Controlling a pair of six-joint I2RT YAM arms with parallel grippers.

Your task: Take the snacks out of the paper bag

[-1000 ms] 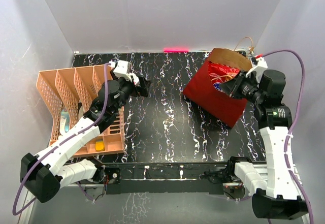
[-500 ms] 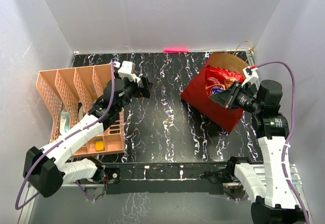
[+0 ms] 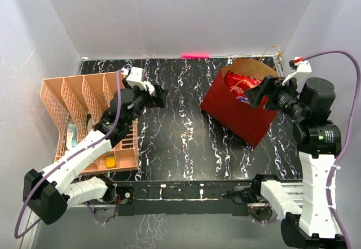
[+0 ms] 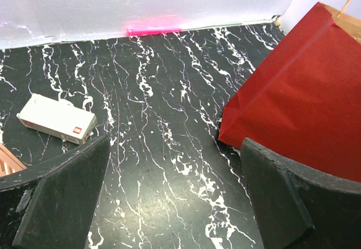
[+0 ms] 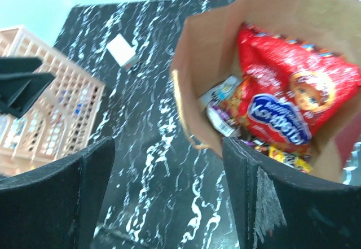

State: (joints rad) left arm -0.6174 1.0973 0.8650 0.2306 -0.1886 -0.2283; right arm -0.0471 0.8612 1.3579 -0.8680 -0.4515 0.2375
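Observation:
The red paper bag (image 3: 236,113) stands at the back right of the table, its brown mouth open upward (image 5: 189,85). Inside lie the snacks: a large red packet (image 5: 287,91), a purple and silver one (image 5: 221,112) and a yellow one (image 5: 282,156). My right gripper (image 3: 255,92) hovers open over the bag's near rim, with nothing between its fingers (image 5: 168,143). My left gripper (image 3: 158,96) hangs open above the table's middle left, well apart from the bag (image 4: 299,91), and empty (image 4: 175,144).
A peach slotted tray (image 3: 84,91) stands at the left and holds a yellow block (image 3: 110,161); it also shows in the right wrist view (image 5: 56,85). A small white box (image 4: 56,126) lies on the black marbled table (image 3: 180,142) near the left gripper.
My right gripper has gone from shut to open and pulled back up and to the right from the bag's mouth. The bag shifted slightly. The left arm swayed a little.

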